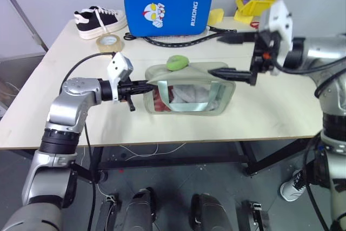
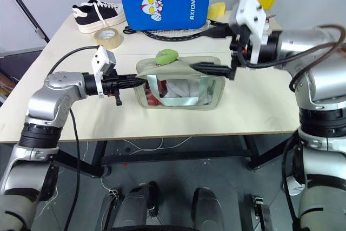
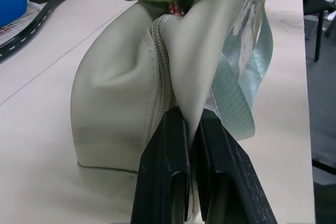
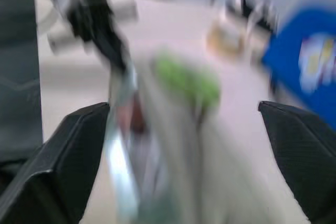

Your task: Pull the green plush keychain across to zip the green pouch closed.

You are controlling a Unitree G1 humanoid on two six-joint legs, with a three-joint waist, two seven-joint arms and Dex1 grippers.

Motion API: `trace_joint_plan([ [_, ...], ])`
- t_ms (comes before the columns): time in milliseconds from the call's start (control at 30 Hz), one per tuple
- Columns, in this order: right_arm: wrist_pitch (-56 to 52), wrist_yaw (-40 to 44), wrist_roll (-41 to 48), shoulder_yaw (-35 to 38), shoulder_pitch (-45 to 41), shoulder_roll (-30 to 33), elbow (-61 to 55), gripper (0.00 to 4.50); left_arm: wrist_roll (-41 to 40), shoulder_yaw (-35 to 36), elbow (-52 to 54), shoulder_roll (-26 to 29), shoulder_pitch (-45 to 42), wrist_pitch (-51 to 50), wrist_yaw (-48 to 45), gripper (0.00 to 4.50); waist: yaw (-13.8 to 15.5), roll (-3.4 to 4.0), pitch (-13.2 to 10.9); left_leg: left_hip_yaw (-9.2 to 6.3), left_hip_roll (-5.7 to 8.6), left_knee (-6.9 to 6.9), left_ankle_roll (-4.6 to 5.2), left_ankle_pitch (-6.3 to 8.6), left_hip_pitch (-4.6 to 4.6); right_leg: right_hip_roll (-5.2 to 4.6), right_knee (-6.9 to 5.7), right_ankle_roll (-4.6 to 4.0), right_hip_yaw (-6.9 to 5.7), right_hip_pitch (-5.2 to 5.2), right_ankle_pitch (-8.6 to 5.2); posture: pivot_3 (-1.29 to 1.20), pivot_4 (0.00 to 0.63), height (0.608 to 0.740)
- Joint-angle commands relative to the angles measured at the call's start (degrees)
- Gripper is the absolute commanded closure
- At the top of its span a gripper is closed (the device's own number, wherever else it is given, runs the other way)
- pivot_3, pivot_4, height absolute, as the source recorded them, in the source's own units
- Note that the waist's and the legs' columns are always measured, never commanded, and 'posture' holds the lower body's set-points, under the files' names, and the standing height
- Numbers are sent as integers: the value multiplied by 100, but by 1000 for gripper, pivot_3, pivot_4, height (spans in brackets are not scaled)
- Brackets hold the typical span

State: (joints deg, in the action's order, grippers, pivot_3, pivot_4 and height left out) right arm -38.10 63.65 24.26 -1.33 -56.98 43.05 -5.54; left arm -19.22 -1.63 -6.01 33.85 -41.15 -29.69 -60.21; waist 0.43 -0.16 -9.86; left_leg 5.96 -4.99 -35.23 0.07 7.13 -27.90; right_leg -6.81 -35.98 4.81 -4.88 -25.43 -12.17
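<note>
One pale table bears the green pouch, pinched by the left end effector; the right end effector, seemingly empty, gapes.

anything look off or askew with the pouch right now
Yes. The green pouch sits lopsided: the left gripper is shut on its end fabric, bunching it up. The green plush keychain lies on top, unheld, while the right gripper hangs open at the other end.
</note>
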Motion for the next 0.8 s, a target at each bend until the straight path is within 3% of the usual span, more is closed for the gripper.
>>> trace_joint_plan([
  [33,221,-290,-552,-688,-435,-491,602,61,-2,-11,120,-42,-60,19,114,4500,-8,0,0,1,0,3,0,0,6,0,4,0,0,3,0,0,150,723],
  [200,271,-600,-1304,-1413,-1036,-1125,1703,61,0,-21,114,-38,-65,42,132,4500,24,1,0,3,0,4,0,0,-32,-1,-2,-1,0,-9,1,0,150,723],
  [300,59,-819,-1519,-1498,-1316,-1394,2231,836,0,-15,140,-13,-40,43,134,4500,22,1,0,8,1,0,0,-3,-52,-1,-7,1,0,-27,2,0,150,723],
  [533,-268,-699,-1369,-1257,-1345,-1431,2168,4359,2,11,116,12,-23,83,162,4500,12,1,0,7,1,-1,-2,-5,-48,1,-16,3,0,-27,3,0,150,723],
  [800,-833,-591,-891,-841,-1202,-1386,1783,4438,43,-33,108,31,-14,152,133,4500,16,1,0,7,1,0,-2,-5,-49,1,-15,2,0,-28,2,0,150,723],
])
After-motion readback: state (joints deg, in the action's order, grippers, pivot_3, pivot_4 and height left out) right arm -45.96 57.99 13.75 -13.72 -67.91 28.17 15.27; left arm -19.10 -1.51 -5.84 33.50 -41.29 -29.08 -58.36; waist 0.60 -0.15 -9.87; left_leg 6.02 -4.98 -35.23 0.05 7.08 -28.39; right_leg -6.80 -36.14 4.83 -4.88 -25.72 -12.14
